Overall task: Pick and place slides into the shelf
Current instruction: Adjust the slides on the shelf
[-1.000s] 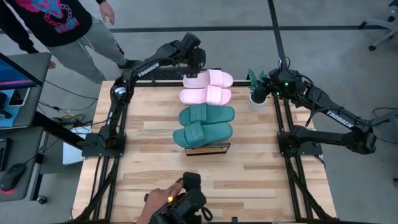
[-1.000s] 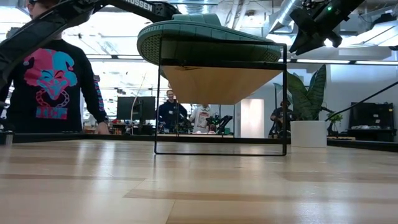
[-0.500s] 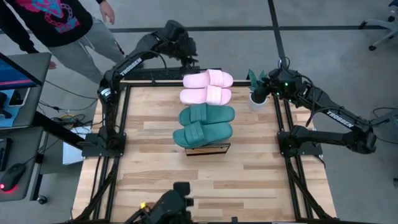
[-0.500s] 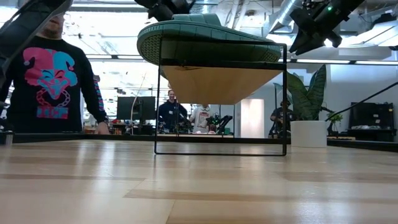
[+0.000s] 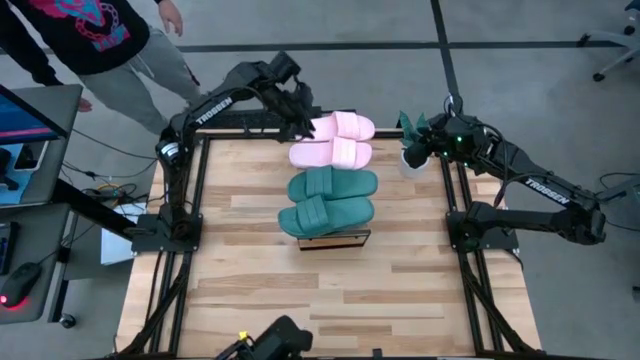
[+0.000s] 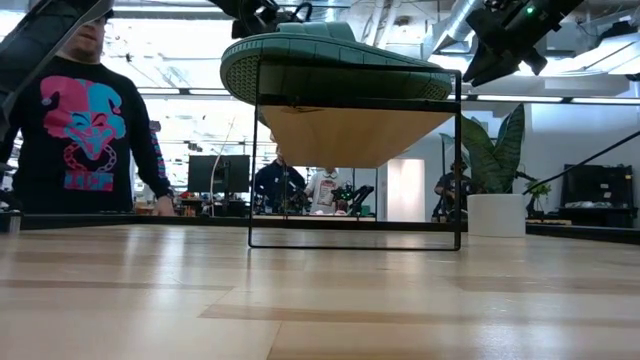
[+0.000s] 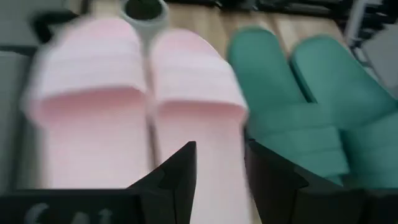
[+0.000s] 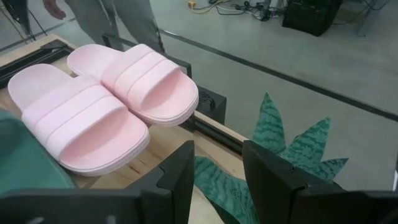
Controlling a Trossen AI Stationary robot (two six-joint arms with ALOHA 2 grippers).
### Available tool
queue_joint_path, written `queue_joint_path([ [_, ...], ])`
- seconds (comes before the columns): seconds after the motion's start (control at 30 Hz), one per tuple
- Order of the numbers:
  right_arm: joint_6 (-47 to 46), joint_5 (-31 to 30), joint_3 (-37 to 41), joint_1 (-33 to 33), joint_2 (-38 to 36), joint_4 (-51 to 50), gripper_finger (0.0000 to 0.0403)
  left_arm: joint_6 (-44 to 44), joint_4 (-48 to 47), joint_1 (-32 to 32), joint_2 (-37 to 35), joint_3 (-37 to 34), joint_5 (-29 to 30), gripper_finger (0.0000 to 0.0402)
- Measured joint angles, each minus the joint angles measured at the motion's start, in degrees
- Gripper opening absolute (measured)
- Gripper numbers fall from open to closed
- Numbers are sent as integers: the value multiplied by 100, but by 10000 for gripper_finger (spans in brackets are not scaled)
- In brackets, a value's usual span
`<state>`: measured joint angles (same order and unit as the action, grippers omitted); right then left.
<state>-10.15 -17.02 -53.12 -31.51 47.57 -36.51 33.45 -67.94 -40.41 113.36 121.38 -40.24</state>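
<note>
Four slides lie side by side on the shelf's top in the high view: two pink ones [image 5: 333,125] [image 5: 332,153] at the far end, two teal ones [image 5: 333,184] [image 5: 326,214] nearer. Only the shelf's near end [image 5: 336,240] shows below them. The low view shows a teal slide [image 6: 330,55] resting sole-down on the shelf's black frame [image 6: 355,104]. My left gripper [image 5: 300,108] [image 7: 219,168] hangs open just over the pink slides' left ends, touching nothing. My right gripper [image 5: 420,142] [image 8: 217,168] waits open above the far right corner.
A potted plant [image 5: 412,156] [image 6: 495,200] stands at the table's far right corner, right under my right gripper. A person [image 5: 90,40] stands beyond the far left corner. A dark camera rig [image 5: 280,340] sits at the near edge. Bare tabletop [image 5: 250,280] lies around the shelf.
My left gripper pulled up and away from the pink slides toward the far left, then came back down toward their left ends. A person's hand at the table's near edge has withdrawn. The slides have stayed where they were.
</note>
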Motion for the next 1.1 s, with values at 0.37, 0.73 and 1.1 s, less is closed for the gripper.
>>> queue_joint_path([
  [0.37, -2, -15, 0, 0, -2, -81, 129, -10, -143, 113, 3, -266, -760, 123],
  [0.73, -6, -13, 0, 32, 0, -93, 129, -6, 227, 254, 7, -266, -969, 122],
  [1.1, -132, -474, 0, 378, -44, -357, 129, 39, 116, 259, 9, -266, -786, 9],
])
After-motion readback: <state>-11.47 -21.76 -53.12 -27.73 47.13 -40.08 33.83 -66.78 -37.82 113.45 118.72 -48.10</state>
